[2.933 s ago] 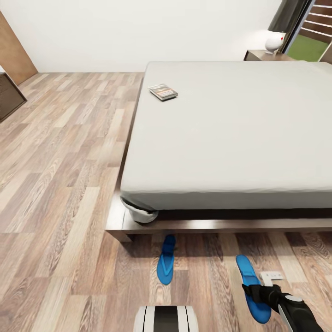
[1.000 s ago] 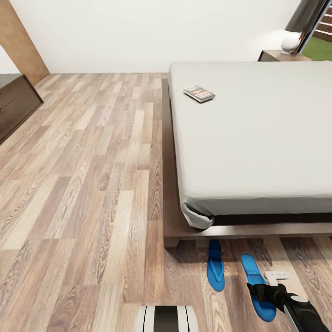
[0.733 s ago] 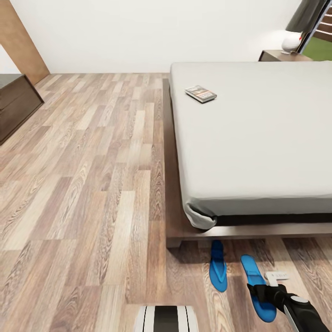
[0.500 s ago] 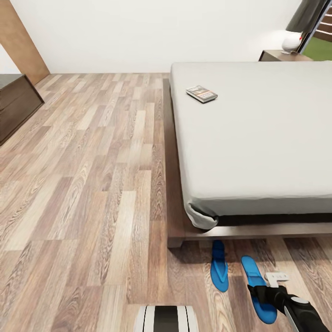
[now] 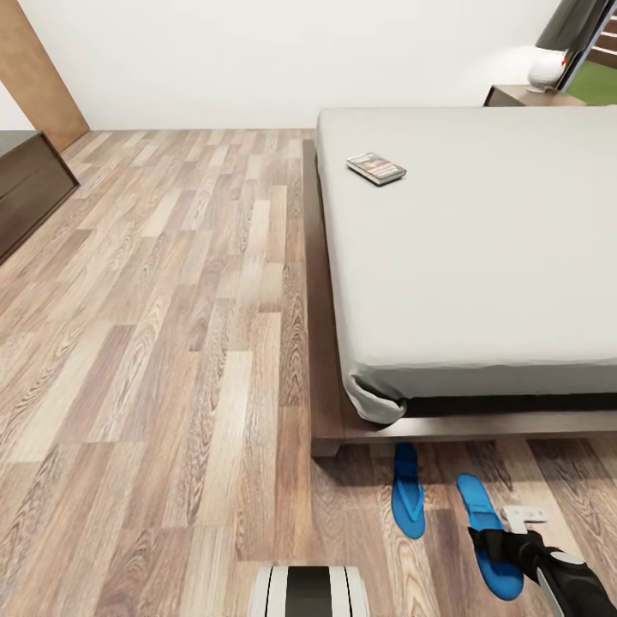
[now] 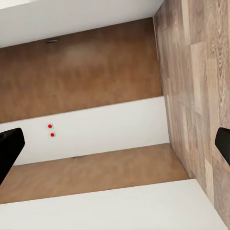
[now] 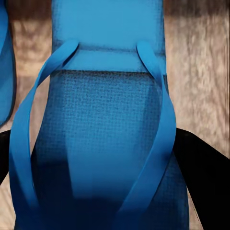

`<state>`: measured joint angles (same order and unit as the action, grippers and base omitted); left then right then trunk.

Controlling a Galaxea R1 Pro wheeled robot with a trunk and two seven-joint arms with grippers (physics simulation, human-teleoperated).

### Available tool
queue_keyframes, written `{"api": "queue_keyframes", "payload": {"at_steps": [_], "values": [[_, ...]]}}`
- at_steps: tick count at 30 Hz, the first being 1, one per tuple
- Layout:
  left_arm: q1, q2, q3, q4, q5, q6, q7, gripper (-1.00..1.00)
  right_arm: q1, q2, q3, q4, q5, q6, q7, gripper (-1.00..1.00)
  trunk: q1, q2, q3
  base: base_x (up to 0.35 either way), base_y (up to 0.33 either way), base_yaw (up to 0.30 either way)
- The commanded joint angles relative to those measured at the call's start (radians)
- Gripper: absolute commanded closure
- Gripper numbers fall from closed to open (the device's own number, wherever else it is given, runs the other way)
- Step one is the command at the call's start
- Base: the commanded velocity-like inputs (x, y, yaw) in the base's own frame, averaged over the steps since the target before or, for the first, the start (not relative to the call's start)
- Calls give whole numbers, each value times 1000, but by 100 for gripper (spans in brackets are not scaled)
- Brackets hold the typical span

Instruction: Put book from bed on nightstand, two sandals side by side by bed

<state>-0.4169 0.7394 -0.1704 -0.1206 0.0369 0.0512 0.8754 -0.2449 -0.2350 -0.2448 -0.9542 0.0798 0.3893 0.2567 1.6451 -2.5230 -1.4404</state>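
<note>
The right gripper (image 5: 493, 543) covers the heel of one sandal (image 5: 485, 523). The bed (image 5: 480, 248) runs off the picture's right edge, and the book's (image 5: 376, 167) lettering is too small to read.

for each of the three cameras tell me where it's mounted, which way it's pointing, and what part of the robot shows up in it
Head view: on the head, looking forward and down at the pale-grey bed, wood-plank floor, two bright blue sandals; the right arm and base show.
Left wrist view: faces white and brown wall panels; dark fingertips apart.
Right wrist view: looks closely at the right-hand blue sandal, jaws straddling it.
Shared: that sandal, head and right wrist.
</note>
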Motion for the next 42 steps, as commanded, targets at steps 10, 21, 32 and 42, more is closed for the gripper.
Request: {"api": "queue_keyframes", "payload": {"at_steps": [10, 21, 32, 42], "values": [[0, 0, -8, -1, 3, 8, 9, -100, -26, -4, -26, 12, 7, -21, 9, 100, 1, -1, -12, 0, 0, 0], [0, 0, -8, -1, 3, 9, 12, -100, -49, 1, -25, 45, 8, -31, 9, 100, 4, -3, -39, 0, 0, 0], [0, 0, -10, -1, 3, 9, 19, -100, -85, 7, -18, 56, 9, -39, 7, 100, 7, -4, -63, 0, 0, 0], [0, 0, -11, -1, 3, 8, 25, -100, -116, 18, -12, 63, 12, -39, -33, 100, 10, -6, -90, 0, 0, 0]]}}
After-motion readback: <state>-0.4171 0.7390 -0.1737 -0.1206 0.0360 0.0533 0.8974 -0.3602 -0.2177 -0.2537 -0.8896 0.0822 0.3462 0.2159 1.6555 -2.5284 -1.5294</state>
